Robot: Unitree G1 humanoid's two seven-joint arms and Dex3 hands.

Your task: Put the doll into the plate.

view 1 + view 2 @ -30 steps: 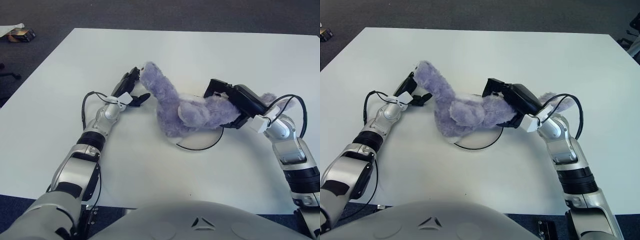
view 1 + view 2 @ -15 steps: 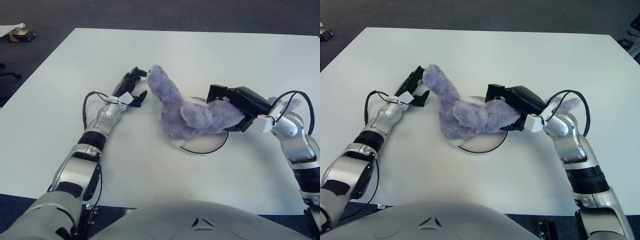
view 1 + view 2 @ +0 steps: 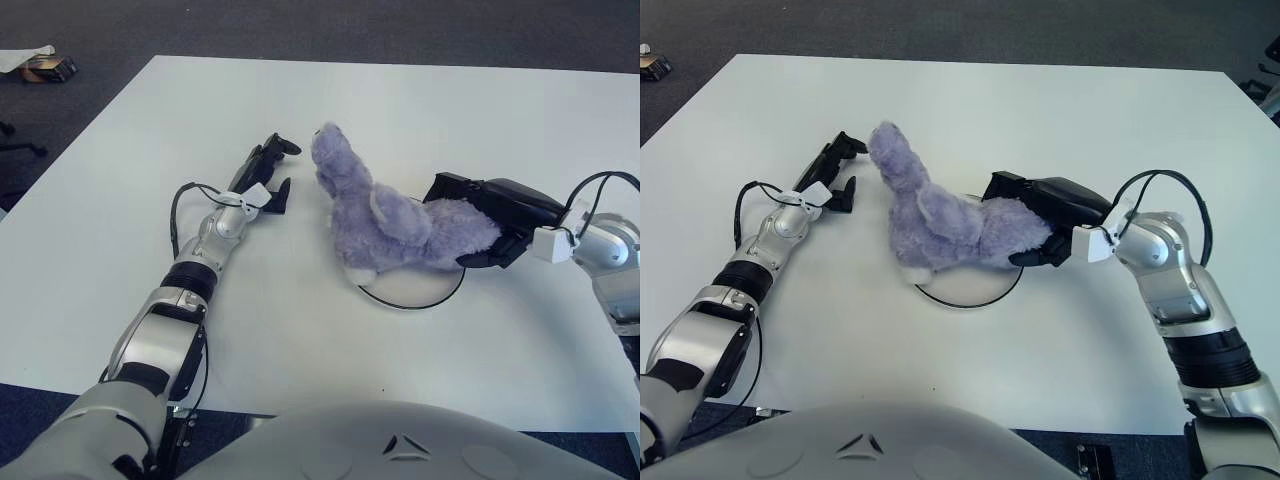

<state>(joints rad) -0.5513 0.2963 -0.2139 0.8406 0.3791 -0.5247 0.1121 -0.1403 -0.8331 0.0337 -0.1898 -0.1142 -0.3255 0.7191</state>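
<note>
A round white plate (image 3: 412, 290) with a thin dark rim lies on the smooth white table (image 3: 300, 330), its near edge bare. Across its far side sprawls the doll (image 3: 395, 222), a shaggy lilac plush with a plump body over the plate and a long, tapering part reaching left and away past the rim. The right hand (image 3: 490, 215), boxy and black, is clasped on the doll's right end, fingers wrapped into the fur. The left hand (image 3: 268, 172), slim, black and jointed, shows left of the doll's far tip, fingers loose and holding nothing, a small gap between them.
</note>
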